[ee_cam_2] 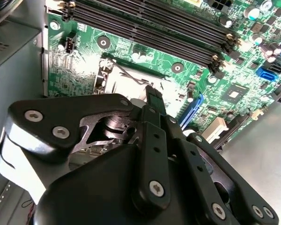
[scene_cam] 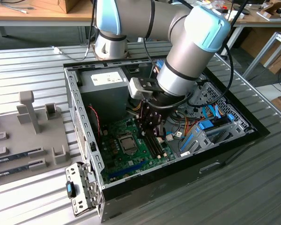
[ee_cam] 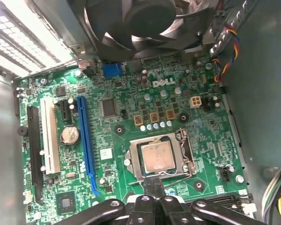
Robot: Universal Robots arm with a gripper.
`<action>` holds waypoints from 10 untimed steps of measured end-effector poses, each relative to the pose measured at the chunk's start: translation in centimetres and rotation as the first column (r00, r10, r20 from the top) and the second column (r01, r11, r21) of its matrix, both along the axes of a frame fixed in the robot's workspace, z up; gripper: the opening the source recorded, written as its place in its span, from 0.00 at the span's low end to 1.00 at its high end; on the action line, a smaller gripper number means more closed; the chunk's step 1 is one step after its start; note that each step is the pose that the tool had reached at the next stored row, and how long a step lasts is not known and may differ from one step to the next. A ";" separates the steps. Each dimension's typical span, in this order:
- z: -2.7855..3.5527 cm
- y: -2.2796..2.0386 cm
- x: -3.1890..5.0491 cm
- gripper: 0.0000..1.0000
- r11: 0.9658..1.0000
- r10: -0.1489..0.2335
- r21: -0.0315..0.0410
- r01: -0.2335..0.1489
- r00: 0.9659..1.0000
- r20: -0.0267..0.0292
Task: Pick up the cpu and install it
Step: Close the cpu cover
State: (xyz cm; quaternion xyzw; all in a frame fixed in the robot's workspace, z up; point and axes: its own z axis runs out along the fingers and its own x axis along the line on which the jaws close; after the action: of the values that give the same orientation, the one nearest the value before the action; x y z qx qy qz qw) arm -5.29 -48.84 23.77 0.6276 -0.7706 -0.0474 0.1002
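The cpu (ee_cam: pixel 158 157), a silver-grey square chip, lies flat inside the metal-framed socket (ee_cam: pixel 133 171) on the green motherboard (ee_cam: pixel 126 98). In the exterior view the same cpu (scene_cam: pixel 128 142) sits low in the open computer case (scene_cam: pixel 77 101). My black gripper (ee_cam: pixel 152 183) hangs just above the board at the socket's edge, beside the cpu, its fingers closed together with nothing between them. The second wrist view looks past the gripper (ee_cam_2: pixel 154 96) at the socket (ee_cam_2: pixel 124 86), which is washed out by glare. In the exterior view the gripper (scene_cam: pixel 152 135) is inside the case, to the exterior view's right of the socket.
A black fan (ee_cam: pixel 145 18) overhangs the board's far side. Memory slots (ee_cam_2: pixel 150 28), a blue expansion slot (ee_cam: pixel 86 145), loose cables (scene_cam: pixel 178 129) and a grey power supply (scene_cam: pixel 105 82) crowd the case. A grey fixture tray (scene_cam: pixel 30 117) holding memory sticks (scene_cam: pixel 16 157) lies at the exterior view's left.
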 end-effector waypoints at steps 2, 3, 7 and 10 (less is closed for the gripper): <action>-0.02 0.00 0.02 0.11 1.000 0.000 -0.001 0.000 1.000 0.000; -0.16 -0.01 0.07 0.11 1.000 0.000 -0.006 0.000 1.000 0.000; -0.61 -0.01 0.12 0.11 1.000 0.000 -0.028 0.000 1.000 0.000; -0.76 -0.01 0.13 0.11 0.999 0.000 -0.036 0.000 1.000 -0.001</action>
State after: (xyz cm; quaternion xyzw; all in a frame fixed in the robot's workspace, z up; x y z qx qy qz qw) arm -5.15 -48.85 23.01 0.6258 -0.7712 -0.0337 0.1116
